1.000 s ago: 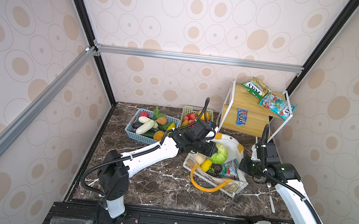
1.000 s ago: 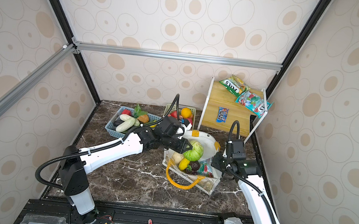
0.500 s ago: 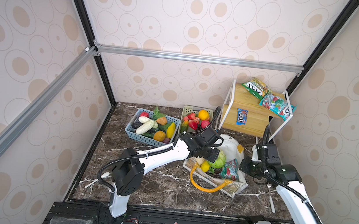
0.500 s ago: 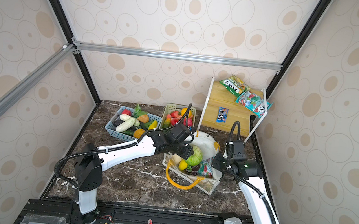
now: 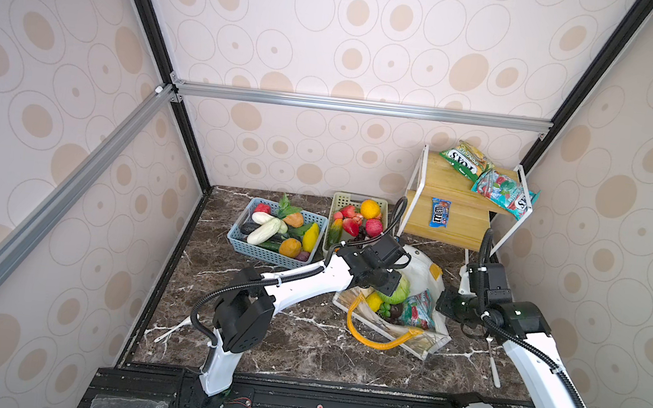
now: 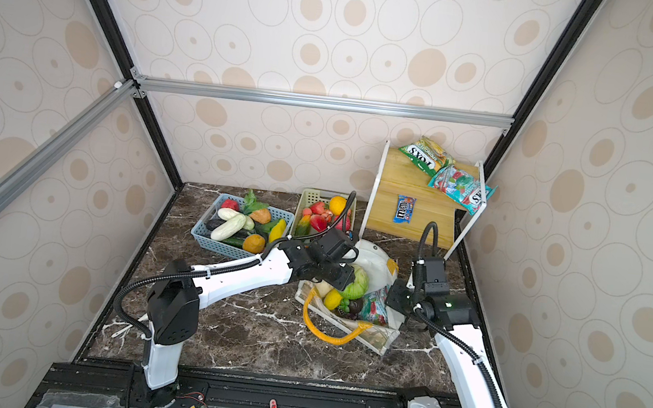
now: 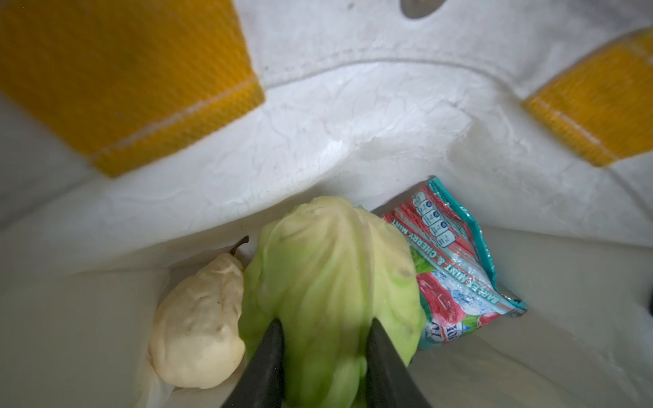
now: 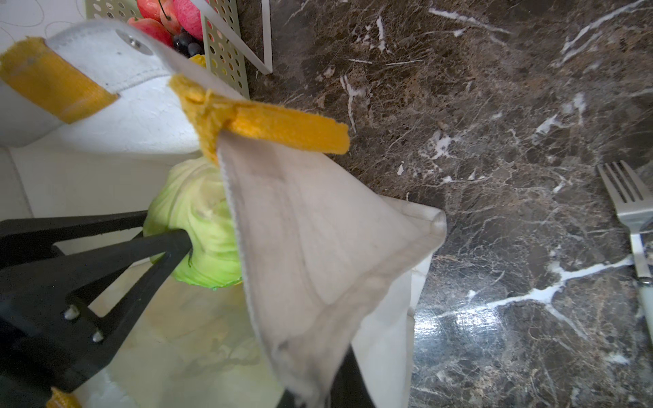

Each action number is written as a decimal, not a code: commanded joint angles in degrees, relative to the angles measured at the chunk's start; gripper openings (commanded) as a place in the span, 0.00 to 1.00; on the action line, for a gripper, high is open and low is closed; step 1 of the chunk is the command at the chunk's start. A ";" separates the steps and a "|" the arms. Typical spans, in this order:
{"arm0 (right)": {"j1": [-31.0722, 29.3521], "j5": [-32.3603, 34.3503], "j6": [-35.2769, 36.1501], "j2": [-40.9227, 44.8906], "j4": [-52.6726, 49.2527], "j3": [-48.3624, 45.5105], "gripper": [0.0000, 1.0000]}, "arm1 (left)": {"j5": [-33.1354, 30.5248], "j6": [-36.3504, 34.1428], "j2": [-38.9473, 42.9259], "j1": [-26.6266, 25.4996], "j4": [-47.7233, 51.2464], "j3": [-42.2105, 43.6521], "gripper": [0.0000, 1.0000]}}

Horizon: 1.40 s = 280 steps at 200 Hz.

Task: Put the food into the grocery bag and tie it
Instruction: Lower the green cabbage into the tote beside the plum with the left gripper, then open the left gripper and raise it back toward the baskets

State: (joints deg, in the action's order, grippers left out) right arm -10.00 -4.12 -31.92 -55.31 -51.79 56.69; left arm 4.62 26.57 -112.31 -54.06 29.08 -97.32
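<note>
Cabbage (image 7: 328,268) lies inside grocery bag (image 7: 353,123), between fingers (image 7: 266,356) of left gripper (image 7: 325,323).

Both top views look steeply down from high above and well behind the left gripper (image 5: 388,285) and right gripper (image 5: 442,306), sharing the whole table (image 5: 301,336). The left wrist camera sits just behind its fingertips, close, facing into the grocery bag (image 7: 353,141). The right wrist camera (equally near) looks past its own tips. Both wrist views show the cabbage (image 8: 198,219).
</note>
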 commanded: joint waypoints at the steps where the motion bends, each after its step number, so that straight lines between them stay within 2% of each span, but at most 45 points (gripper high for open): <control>1: -0.02 0.43 -0.38 0.20 -2.49 -0.79 0.09 | -0.83 -0.64 -1.60 -0.43 3.86 -2.50 0.44; 38: -0.01 0.17 -0.42 -0.54 -2.01 -0.46 0.09 | -0.79 -0.72 -1.08 -0.36 5.36 -4.92 0.61; 111: 0.06 0.26 0.33 -0.42 -2.69 0.44 0.09 | 0.98 -0.99 0.84 -0.30 8.34 -12.69 0.71; 164: -0.05 0.38 0.37 -0.15 -2.68 0.48 0.09 | -1.76 -1.80 2.19 1.20 11.69 -18.73 0.72; 211: 0.05 0.23 0.32 0.25 -2.42 -0.13 0.09 | -5.00 -3.00 4.65 6.61 14.45 -21.34 0.72; 280: -0.01 0.51 0.64 1.17 -3.05 -0.45 0.09 | -6.94 -3.59 9.99 17.66 12.89 -15.28 0.73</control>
State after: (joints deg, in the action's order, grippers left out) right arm -10.00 -4.10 -31.68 -55.02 -51.99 56.71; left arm 0.19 24.60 -104.66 -38.81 41.50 -114.63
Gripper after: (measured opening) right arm 0.092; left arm 0.726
